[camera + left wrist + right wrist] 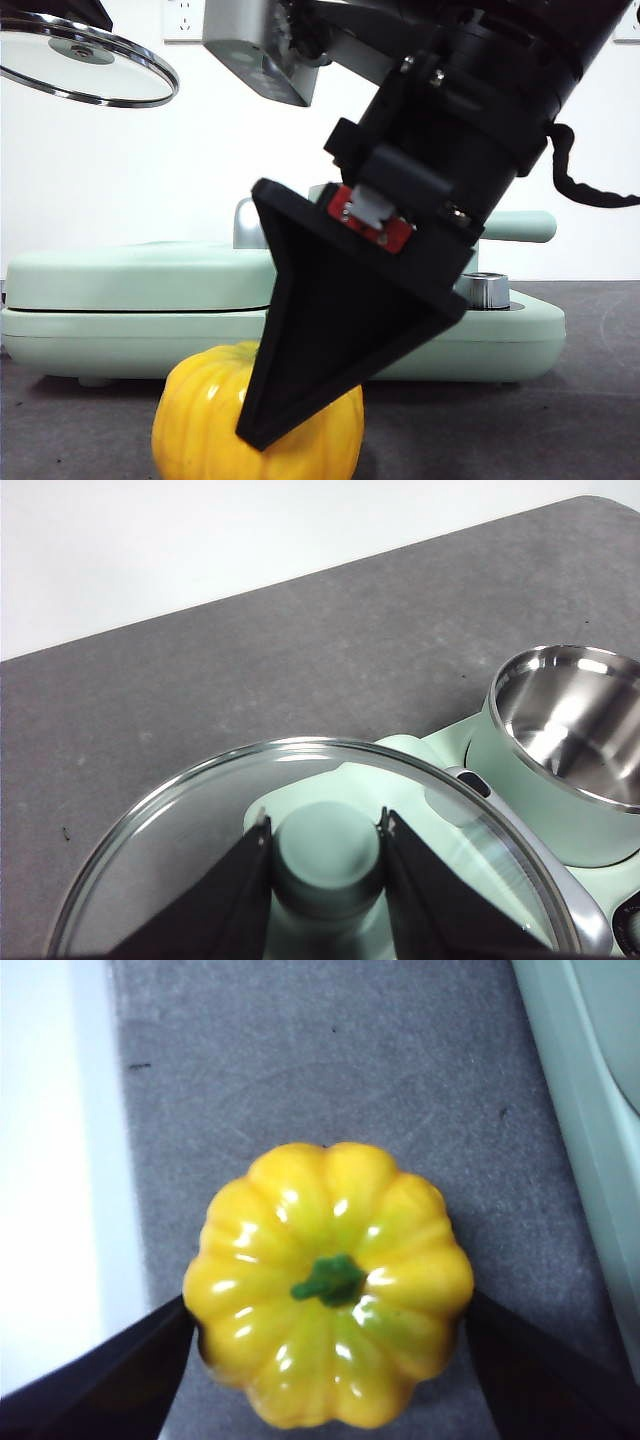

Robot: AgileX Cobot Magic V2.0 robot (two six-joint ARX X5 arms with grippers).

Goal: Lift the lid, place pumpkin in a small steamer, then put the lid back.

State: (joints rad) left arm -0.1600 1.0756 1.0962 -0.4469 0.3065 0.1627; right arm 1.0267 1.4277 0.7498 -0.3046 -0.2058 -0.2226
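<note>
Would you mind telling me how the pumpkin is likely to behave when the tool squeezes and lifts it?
The pumpkin looks glossy, so it may slip between the right tool's black jaws. Its rounded, ribbed sides suggest it could roll if nudged. It seems rigid, probably light.

The front camera sits low, about level with the grey table, looking straight across toward the white wall — so close that the right gripper fills the middle of its frame. The right wrist camera looks straight down on the pumpkin from just above; the front view shares that pumpkin, seen side-on. The left wrist camera looks down through the lid, very near, with the small steamer off to one side — the front view catches the same lid from underneath, high in a corner.
</note>
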